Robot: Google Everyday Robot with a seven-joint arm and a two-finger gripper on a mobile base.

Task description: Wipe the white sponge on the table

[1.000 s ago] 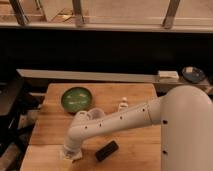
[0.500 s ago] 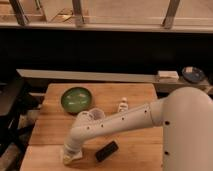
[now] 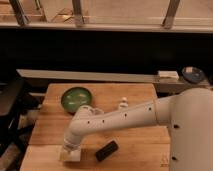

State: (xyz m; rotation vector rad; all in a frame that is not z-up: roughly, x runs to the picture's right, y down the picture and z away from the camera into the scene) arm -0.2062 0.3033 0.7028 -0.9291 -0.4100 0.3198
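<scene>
The white sponge [image 3: 70,155] is a small cream block held just above the wooden table [image 3: 135,142] near its front left. My gripper [image 3: 70,148] is directly above it at the end of the white arm and grips it, hiding most of its top. The sponge is slightly above the table surface.
A black rectangular bar [image 3: 107,150] lies just right of the sponge. A green bowl [image 3: 76,99] sits at the back left and a small white bottle [image 3: 123,104] at the back middle. The table's left edge is close to the sponge.
The gripper and sponge have shifted slightly up. The bar, bowl and bottle have not moved.
</scene>
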